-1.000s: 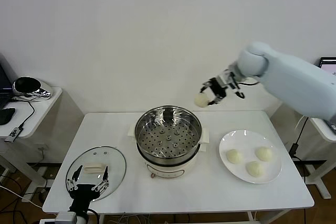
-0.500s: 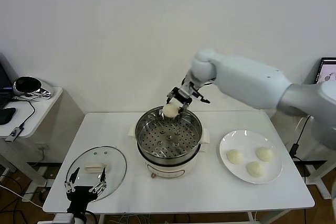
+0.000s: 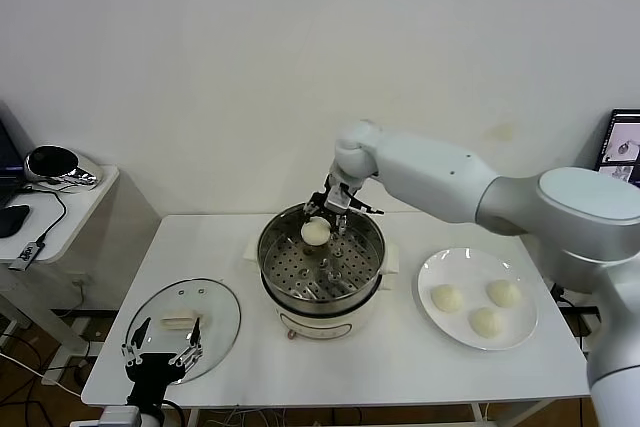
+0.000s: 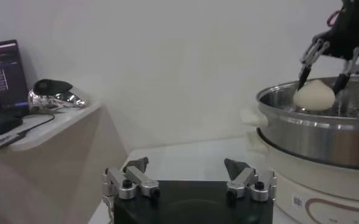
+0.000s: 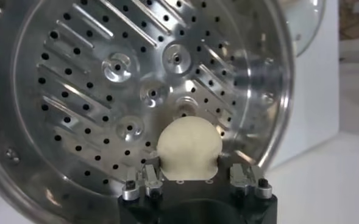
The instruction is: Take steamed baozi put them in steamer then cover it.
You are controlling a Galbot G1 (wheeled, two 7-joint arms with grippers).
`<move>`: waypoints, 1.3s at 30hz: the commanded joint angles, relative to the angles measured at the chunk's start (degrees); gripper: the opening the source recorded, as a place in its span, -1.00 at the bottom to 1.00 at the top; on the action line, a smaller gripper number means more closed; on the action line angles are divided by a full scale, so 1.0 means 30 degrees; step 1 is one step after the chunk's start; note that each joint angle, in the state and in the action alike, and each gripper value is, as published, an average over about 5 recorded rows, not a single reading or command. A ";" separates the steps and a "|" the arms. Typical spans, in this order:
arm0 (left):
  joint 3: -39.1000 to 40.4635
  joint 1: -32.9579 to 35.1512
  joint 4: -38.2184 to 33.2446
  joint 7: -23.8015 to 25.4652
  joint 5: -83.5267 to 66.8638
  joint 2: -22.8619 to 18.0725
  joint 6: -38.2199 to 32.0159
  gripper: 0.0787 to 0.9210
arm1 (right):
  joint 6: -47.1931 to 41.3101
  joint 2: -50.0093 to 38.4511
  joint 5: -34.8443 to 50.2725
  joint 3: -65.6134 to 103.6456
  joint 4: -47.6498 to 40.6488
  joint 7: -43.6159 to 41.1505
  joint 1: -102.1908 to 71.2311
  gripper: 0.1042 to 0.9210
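My right gripper (image 3: 322, 219) is shut on one cream-white baozi (image 3: 315, 232) and holds it just inside the back rim of the shiny steel steamer (image 3: 272, 257). In the right wrist view the baozi (image 5: 188, 148) sits between the fingers above the perforated tray (image 5: 94, 79), which holds nothing else. It also shows in the left wrist view (image 4: 314, 96) at rim height. Three more baozi (image 3: 447, 297) (image 3: 503, 293) (image 3: 486, 322) lie on the white plate (image 3: 432, 269) at the right. My left gripper (image 3: 165, 344) is open and empty over the glass lid (image 3: 218, 305).
The steamer stands on a cream-white base (image 3: 325, 324) in the middle of the white table (image 3: 420, 367). A side table (image 3: 70, 209) with a black and silver object (image 3: 55, 165) and cables stands at the far left.
My right arm has carried the baozi leftward and down, from the right of the steamer to inside its back rim. The left gripper has stayed over the lid.
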 commanded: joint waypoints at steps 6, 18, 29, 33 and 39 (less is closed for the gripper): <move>0.0004 -0.0037 -0.0131 -0.0031 -0.0069 -0.0055 -0.0005 0.77 | 0.1457 0.0946 -0.3070 0.0308 -0.1631 0.0875 -0.0604 0.32; -0.0278 0.0190 -0.0509 -0.0034 -0.0179 -0.0101 0.0031 0.77 | -0.4041 -0.2315 0.3752 -0.0980 0.3911 -0.0369 0.2835 0.76; -0.0355 0.0015 -0.0521 0.0012 -0.0436 0.0505 0.0199 0.77 | -1.5776 -1.2515 1.1288 -0.4109 1.4881 -0.1793 0.7642 0.76; -0.0177 -0.0127 -0.0511 0.0042 -0.0420 0.0610 0.0268 0.77 | -1.6848 -1.6054 1.0926 -0.4876 1.6609 -0.1651 0.7732 0.76; 0.0024 -0.0311 -0.0471 0.0043 -0.0392 0.0571 0.0337 0.77 | -1.6927 -1.8467 0.8477 -0.5120 1.6851 -0.1475 0.6077 0.76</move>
